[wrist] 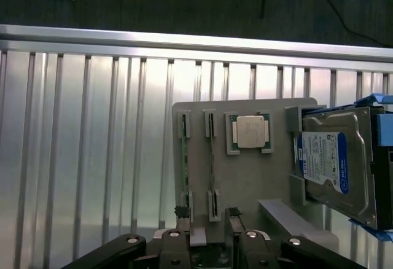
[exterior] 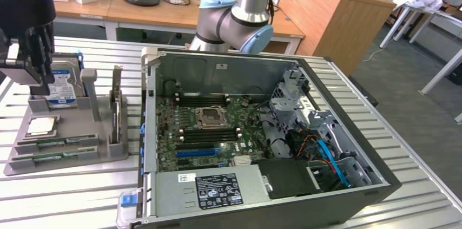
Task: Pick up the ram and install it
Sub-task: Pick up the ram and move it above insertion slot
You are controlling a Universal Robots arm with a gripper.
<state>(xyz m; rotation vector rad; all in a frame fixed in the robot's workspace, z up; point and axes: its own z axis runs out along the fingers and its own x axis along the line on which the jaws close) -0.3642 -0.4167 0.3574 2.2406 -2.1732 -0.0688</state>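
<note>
Two green ram sticks point(exterior: 54, 142) point(exterior: 47, 157) stand on edge in slots at the near end of a grey holder point(exterior: 94, 150) at the exterior view's left. In the wrist view the same sticks appear edge-on as thin green strips point(wrist: 184, 164) point(wrist: 212, 164). My black gripper point(exterior: 34, 80) hangs above the holder's near end, well above the sticks. Seen from the wrist, the gripper point(wrist: 209, 235) is open, its fingers point(wrist: 184, 235) apart with nothing held. The open computer case point(exterior: 361, 131) shows the motherboard point(exterior: 209, 126) with its black memory slots.
The holder also carries a silver hard drive point(exterior: 61, 85) point(wrist: 334, 164) with a blue-white label and a square silvery processor chip point(exterior: 41, 126) point(wrist: 250, 131). Everything rests on a ribbed metal table point(exterior: 72, 196). The arm's base point(exterior: 235, 20) stands behind the case.
</note>
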